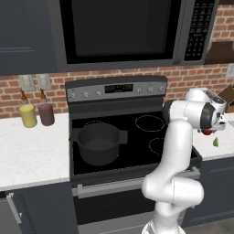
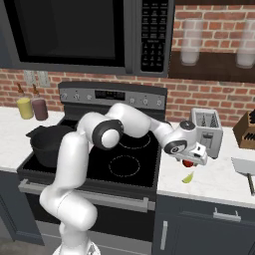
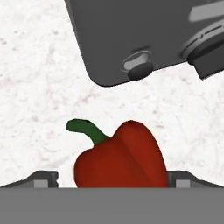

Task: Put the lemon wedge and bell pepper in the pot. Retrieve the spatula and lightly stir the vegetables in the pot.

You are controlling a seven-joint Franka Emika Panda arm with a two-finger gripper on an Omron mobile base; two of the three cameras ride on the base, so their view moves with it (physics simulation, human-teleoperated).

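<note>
The gripper hangs low over the white counter right of the stove, its fingers spread wide on both sides of the red bell pepper, with the toaster just behind. The lemon wedge lies near the counter's front edge, the spatula farther right. The pot sits on the stove's left side, with open counter beside it; no writing can be read.

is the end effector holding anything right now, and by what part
Nothing is held yet. The end effector is open, its fingertips standing on either side of the bell pepper's body on the white counter, not closed on it.
</note>
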